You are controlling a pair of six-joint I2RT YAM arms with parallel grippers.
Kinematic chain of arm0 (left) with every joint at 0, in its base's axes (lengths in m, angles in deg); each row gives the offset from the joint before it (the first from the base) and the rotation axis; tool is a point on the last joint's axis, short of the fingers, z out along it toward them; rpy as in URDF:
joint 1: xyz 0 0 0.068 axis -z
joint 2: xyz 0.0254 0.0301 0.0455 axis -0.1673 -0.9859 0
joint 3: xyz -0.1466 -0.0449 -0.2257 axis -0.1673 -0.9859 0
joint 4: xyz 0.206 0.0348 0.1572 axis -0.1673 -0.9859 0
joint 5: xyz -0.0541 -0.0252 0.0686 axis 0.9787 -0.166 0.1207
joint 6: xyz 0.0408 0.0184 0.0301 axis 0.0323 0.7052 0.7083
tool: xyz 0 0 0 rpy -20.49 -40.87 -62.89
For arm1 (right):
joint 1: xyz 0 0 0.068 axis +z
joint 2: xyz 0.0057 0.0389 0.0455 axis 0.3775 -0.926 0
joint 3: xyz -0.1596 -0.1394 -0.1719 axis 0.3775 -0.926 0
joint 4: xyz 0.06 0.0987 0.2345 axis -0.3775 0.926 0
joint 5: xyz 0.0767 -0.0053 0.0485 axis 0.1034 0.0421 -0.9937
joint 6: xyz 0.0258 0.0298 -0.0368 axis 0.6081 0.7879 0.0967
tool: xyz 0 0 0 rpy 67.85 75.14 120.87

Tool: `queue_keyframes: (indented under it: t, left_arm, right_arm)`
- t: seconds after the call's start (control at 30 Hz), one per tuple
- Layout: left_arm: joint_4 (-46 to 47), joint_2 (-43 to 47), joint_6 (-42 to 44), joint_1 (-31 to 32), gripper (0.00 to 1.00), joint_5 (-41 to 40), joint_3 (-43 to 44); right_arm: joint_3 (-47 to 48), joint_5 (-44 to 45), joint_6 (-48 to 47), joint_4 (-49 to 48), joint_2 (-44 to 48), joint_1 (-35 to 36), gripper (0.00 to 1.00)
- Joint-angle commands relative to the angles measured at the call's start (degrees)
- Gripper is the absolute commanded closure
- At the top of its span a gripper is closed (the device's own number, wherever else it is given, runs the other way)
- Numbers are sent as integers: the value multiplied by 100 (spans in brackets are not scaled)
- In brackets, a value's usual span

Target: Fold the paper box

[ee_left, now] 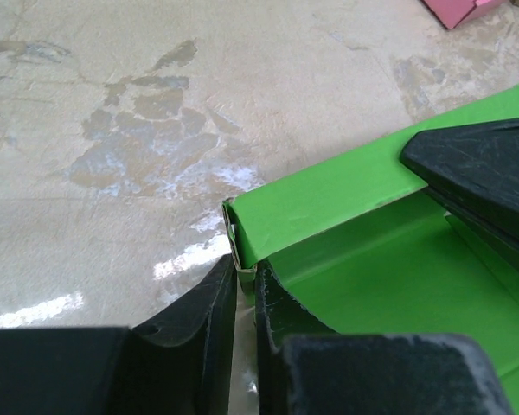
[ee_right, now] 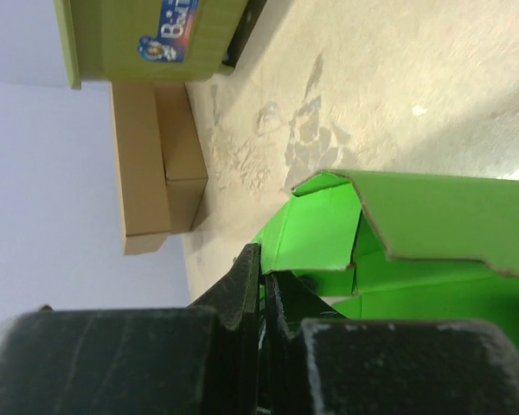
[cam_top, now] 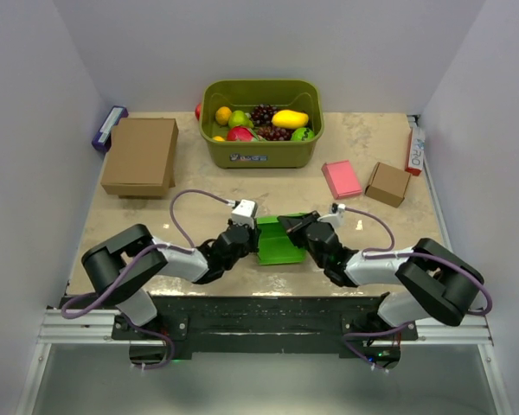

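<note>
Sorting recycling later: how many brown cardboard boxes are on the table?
2 from above: a large brown cardboard box at far left, a small brown cardboard box at far right. Another may sit hidden under the large one.

Light was bright and even from overhead, shadows soft. Left wrist view had glare on the worktop (ee_left: 112, 95) toward 8 o'clock; jaws at 6 o'clock were blurred in both wrist views.

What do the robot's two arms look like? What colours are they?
The left arm and right arm are each built from chunky black joints and silvery-grey tubes. A thin purple cable runs along each one to a small white box at the wrist. The jaws are black, blunt and matte.
</note>
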Motion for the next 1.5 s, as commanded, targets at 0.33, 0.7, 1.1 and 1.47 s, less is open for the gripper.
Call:
queue_keyframes:
  t: [0.33, 0.7, 1.1, 1.47]
  left_arm:
    - [-8, 683, 2123, -5, 100, -1060, -232]
    - [450, 806, 2467, -23, 100, -788, -628]
    - [696, 788, 2099, -58, 100, -480, -856]
    - [599, 868, 1834, -76, 100, -322, -927]
  right_arm:
    - [308, -381, -237, 618, 109, 299, 71]
    - [640, -1172, -1042, 1829, 1155, 386, 40]
    - [2233, -513, -3172, 3765, 656, 387, 61]
    - [2444, -549, -3322, 3272, -391, 553, 69]
